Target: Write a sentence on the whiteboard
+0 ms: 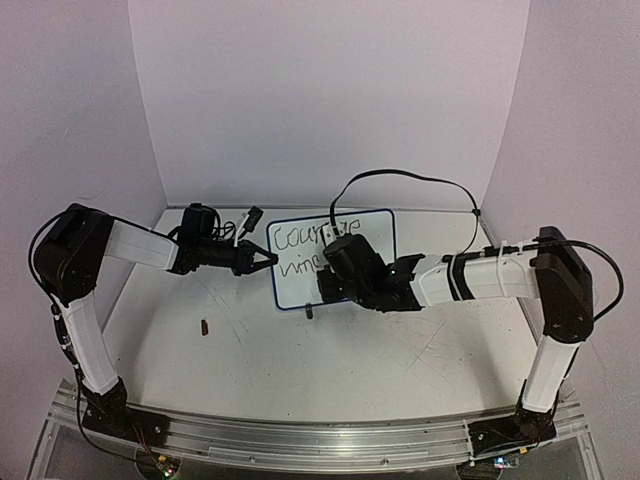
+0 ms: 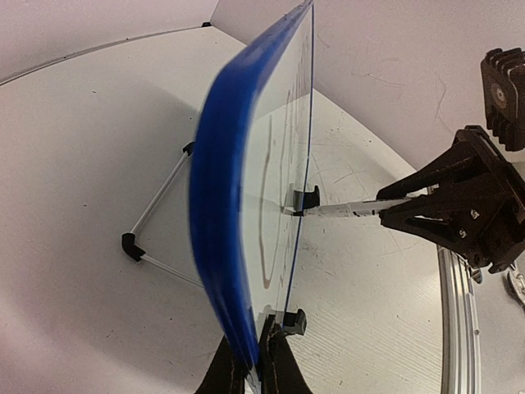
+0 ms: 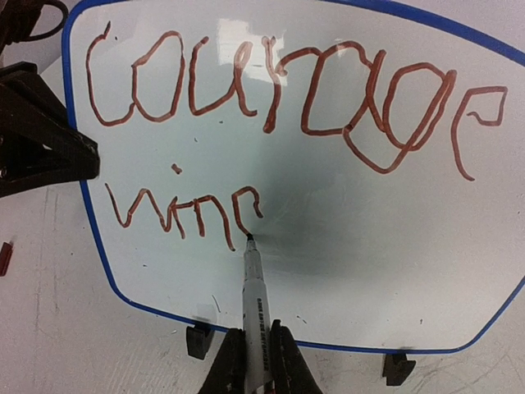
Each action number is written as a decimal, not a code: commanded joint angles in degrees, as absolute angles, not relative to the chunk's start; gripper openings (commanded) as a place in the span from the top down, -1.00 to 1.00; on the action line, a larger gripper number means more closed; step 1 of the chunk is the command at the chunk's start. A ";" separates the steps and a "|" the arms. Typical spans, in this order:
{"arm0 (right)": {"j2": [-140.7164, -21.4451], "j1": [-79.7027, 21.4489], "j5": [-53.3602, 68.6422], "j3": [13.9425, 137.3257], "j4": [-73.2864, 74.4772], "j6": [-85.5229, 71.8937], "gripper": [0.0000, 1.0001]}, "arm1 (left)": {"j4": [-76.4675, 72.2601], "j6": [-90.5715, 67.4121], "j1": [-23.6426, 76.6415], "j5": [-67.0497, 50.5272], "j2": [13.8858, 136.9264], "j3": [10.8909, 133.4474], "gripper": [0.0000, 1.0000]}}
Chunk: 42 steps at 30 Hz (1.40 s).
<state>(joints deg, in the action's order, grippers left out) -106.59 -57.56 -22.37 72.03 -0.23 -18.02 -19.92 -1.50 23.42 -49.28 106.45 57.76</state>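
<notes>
The whiteboard [image 1: 295,265] stands upright on black clip feet near the back of the table, its blue frame [image 2: 217,205] seen edge-on in the left wrist view. My left gripper [image 2: 250,345] is shut on the board's left edge [image 1: 262,258]. My right gripper [image 3: 253,332] is shut on a white marker [image 3: 256,295], and its tip touches the board just under the last stroke. The sentence [image 3: 271,82] reads "Courage" on top, with "win" and a partly drawn letter [image 3: 246,209] below. The right gripper [image 1: 322,285] covers the board's middle from above.
A small reddish-brown cap [image 1: 205,326] lies on the table in front of the left arm. A wire stand [image 2: 156,222] props the board from behind. A black cable [image 1: 400,178] loops above the right arm. Purple walls close the back and sides.
</notes>
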 commanded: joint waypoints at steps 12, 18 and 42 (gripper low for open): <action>-106.75 -58.68 -23.86 72.55 1.49 -19.77 1.00 | -17.31 2.84 22.92 -40.61 106.00 58.78 1.00; -108.32 -58.64 -22.49 74.38 0.99 -19.51 1.00 | -17.23 2.86 22.95 -40.52 105.70 58.56 1.00; -100.00 -55.09 -24.77 68.90 -1.55 -18.72 1.00 | -17.05 3.07 22.86 -40.23 105.81 58.67 1.00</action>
